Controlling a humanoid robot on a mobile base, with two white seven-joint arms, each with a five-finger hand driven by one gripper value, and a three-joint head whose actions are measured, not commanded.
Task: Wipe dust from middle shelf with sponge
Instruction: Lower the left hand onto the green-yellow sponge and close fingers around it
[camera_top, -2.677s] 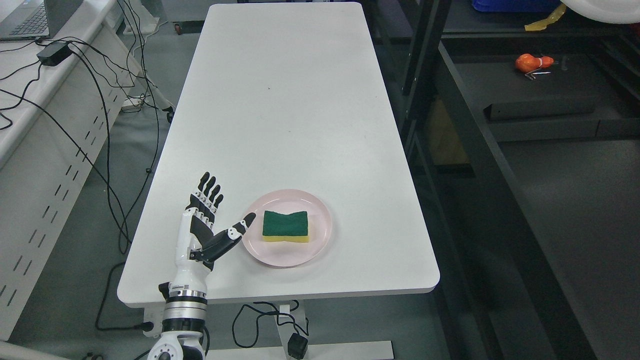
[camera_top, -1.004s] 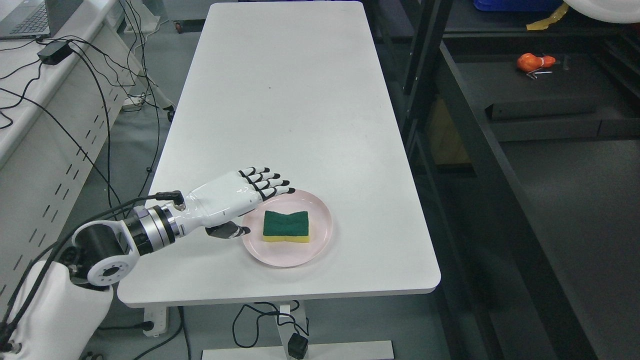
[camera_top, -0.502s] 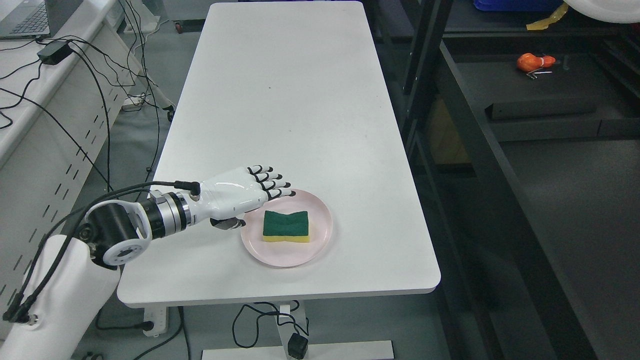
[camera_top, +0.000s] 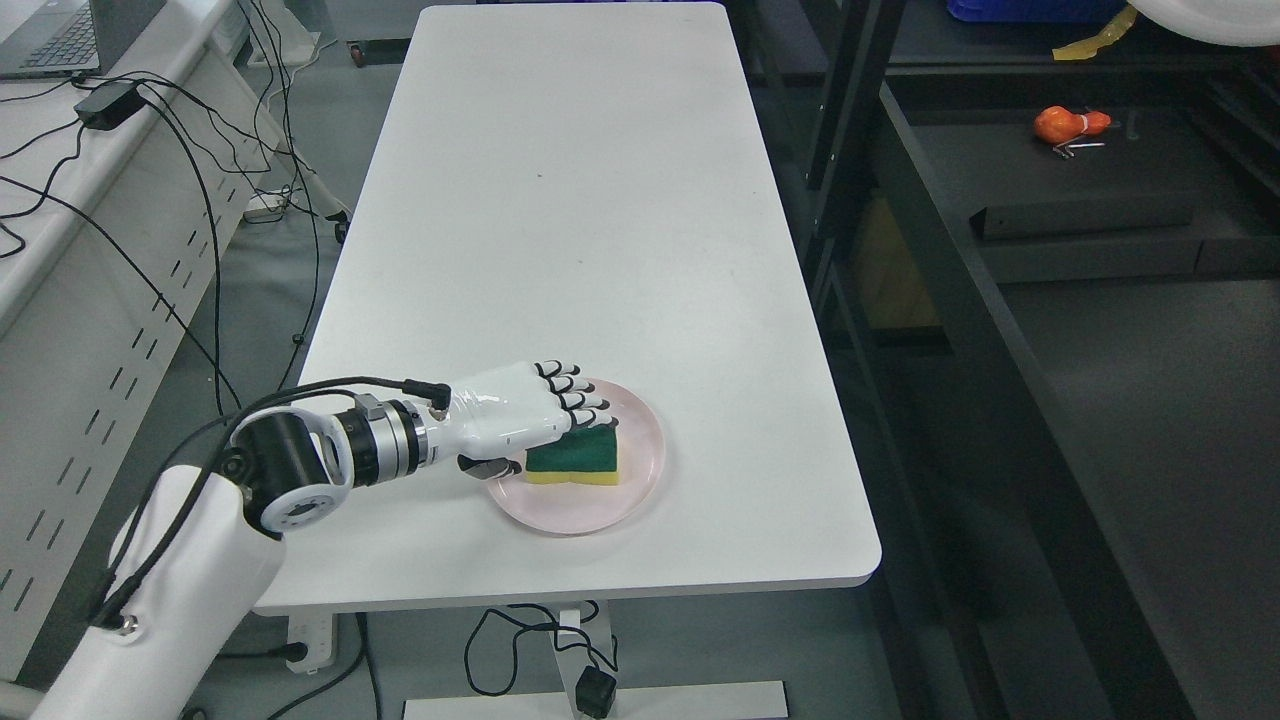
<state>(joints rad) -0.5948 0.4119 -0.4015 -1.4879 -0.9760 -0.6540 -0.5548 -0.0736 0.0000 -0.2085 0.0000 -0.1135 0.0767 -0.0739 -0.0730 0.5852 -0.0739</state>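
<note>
A green-topped yellow sponge (camera_top: 582, 458) lies on a pink plate (camera_top: 645, 470) near the front of the white table (camera_top: 560, 200). My left hand (camera_top: 555, 440) reaches in from the left and sits over the sponge's left end. Its fingers (camera_top: 590, 405) reach along the sponge's far edge to its far right corner and its thumb (camera_top: 492, 466) is by the near left corner. The sponge still lies flat on the plate, and the grip does not look closed. The dark shelf rack (camera_top: 1100, 330) stands to the right of the table. The right arm is not in view.
An orange object (camera_top: 1070, 124) lies on a dark shelf at the upper right, behind a black upright post (camera_top: 845, 120). Cables (camera_top: 200, 200) hang over the floor at the left, beside a side desk with a laptop (camera_top: 60, 35).
My left hand has turned palm down and moved right from beside the plate until it is over the sponge's left end, with the fingers curling down. The sponge and plate have not moved.
</note>
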